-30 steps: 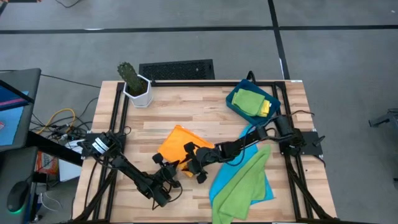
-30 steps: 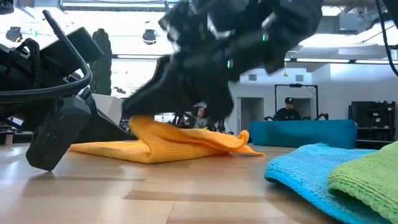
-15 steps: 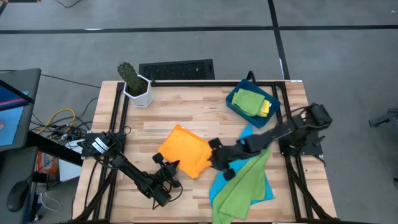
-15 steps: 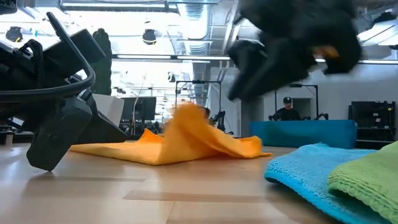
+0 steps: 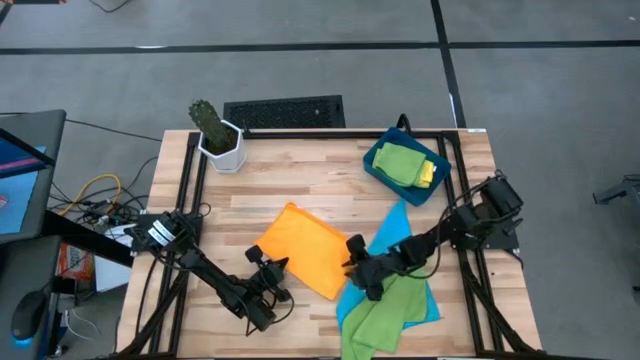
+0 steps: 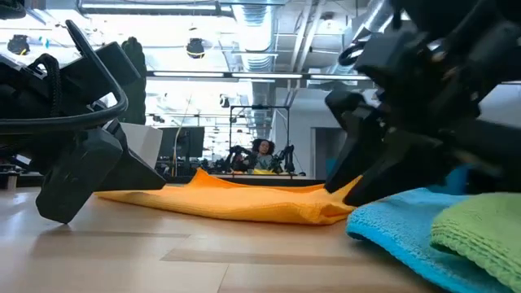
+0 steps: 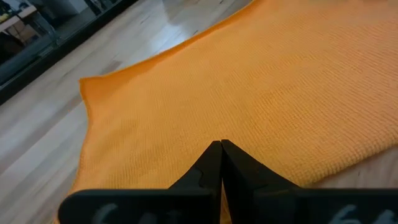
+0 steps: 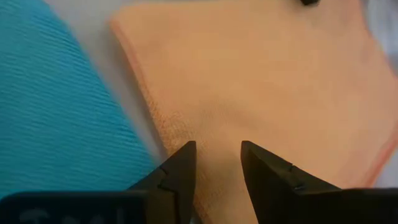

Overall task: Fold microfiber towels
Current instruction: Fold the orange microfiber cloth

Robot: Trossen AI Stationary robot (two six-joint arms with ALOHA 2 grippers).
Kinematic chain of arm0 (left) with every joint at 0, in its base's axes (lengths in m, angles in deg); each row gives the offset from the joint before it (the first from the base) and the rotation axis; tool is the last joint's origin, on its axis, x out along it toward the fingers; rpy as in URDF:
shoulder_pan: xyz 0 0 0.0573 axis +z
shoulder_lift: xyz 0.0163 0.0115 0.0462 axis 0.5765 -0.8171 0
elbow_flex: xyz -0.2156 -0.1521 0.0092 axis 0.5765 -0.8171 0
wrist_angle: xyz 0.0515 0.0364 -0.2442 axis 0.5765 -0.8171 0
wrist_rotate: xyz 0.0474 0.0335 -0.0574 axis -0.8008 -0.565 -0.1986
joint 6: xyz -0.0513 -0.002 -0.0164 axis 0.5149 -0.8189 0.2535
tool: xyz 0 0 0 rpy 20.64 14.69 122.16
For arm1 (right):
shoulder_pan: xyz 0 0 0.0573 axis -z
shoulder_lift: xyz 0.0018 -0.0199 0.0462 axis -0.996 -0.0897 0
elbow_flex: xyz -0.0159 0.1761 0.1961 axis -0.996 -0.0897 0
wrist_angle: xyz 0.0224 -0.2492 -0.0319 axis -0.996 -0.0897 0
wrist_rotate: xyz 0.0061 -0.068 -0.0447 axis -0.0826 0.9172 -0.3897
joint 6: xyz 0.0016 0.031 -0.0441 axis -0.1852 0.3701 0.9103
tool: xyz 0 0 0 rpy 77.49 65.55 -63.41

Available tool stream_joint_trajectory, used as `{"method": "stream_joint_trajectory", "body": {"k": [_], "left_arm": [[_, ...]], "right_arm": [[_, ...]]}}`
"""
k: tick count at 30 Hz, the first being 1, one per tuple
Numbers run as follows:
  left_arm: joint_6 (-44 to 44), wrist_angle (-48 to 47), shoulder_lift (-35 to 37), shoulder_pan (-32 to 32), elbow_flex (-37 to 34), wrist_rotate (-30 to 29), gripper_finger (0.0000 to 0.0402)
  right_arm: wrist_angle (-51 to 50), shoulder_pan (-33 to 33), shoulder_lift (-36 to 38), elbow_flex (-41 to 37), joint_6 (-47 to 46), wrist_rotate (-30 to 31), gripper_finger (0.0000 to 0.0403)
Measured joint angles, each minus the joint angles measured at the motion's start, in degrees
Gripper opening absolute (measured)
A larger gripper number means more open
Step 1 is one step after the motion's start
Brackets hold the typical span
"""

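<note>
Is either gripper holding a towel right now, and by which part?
Neither. The right gripper is open over the orange towel's edge; the left gripper is shut, empty, beside it.

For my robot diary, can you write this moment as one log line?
step: folding orange towel | right hand: open, at towel's edge by blue towel | left hand: shut, at towel's other side | towel: lying flat

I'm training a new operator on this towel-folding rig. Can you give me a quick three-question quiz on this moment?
1. True or false: the orange towel lies flat on the table.
2. Which gripper has its fingers closed? A) left gripper B) right gripper
3. Which towel lies on top of the blue towel?

Key: 1 true; 2 A; 3 a lime green towel.
</note>
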Motion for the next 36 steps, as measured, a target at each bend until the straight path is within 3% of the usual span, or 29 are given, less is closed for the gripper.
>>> {"method": "stream_joint_trajectory", "body": {"k": [8,16,24,29,36], "left_arm": [[-0.2,-0.2,0.0,0.1,0.0,0.3,0.0],[2.5,-4.0,0.0,0.1,0.1,1.4,0.0],[1.9,-4.1,0.1,0.1,0.1,1.5,0.0],[3.7,-7.1,0.1,0.1,0.1,1.4,0.0],[6.6,-12.0,0.2,0.2,0.0,0.7,0.0]], "right_arm": [[-4.7,-1.1,4.2,0.0,0.8,-1.3,0.0153],[-2.6,-0.1,0.2,-0.8,0.8,-2.5,0.015],[-2.4,0.4,-0.5,-1.0,0.0,-2.8,0.0099],[-6.7,-1.5,-0.3,-0.8,-10.7,-2.0,0.0088],[-11.3,-10.0,1.4,-1.7,-22.4,4.6,0.0097]]}}
